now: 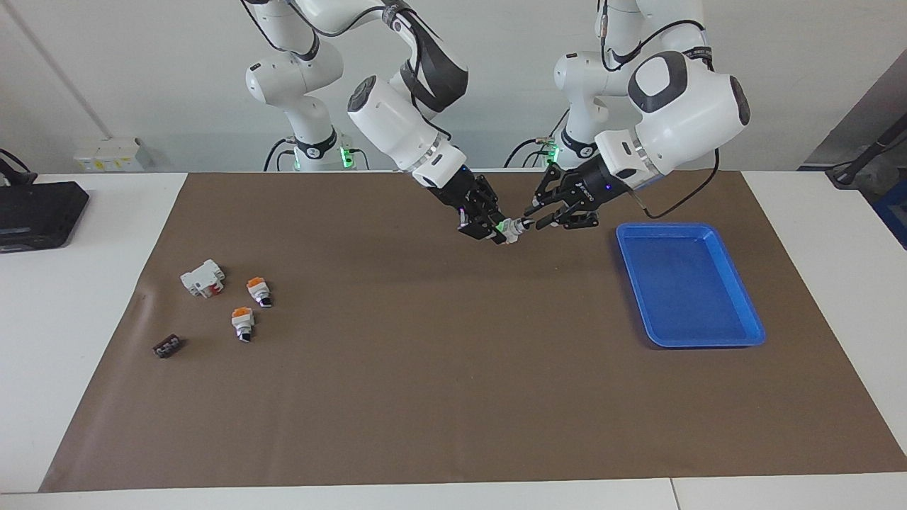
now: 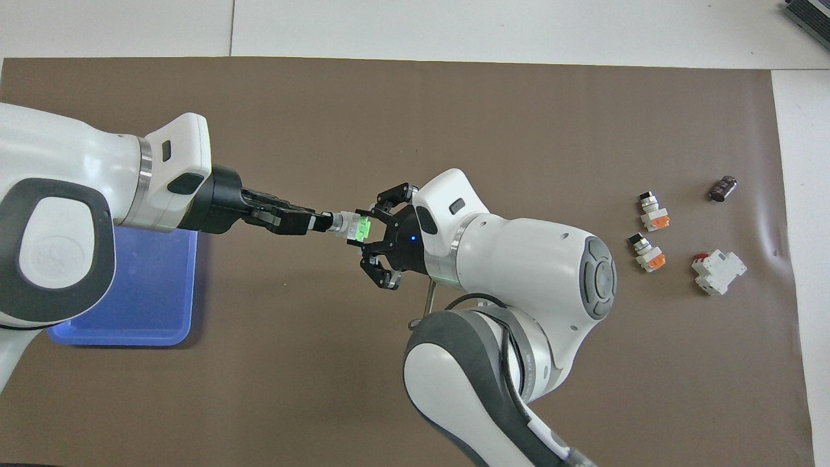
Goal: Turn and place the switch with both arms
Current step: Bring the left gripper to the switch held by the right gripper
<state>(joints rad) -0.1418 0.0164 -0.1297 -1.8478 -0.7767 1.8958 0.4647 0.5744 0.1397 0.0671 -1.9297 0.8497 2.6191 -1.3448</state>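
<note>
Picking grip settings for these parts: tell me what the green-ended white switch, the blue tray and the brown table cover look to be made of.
Green-ended white switch: looks like moulded plastic, smooth; the collar by its knob glints silvery, possibly metal.
Shallow blue rectangular tray: likely plastic, one even colour, rounded corners, soft sheen.
Brown table cover: matte, paper or thin mat; a crease near one edge suggests a flexible sheet.

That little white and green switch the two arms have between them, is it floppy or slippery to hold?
Probably stiff: the switch juts straight from the right gripper without sagging. Likely light, since the fingertips alone carry it. Its small knob may be slippery for the left gripper.
</note>
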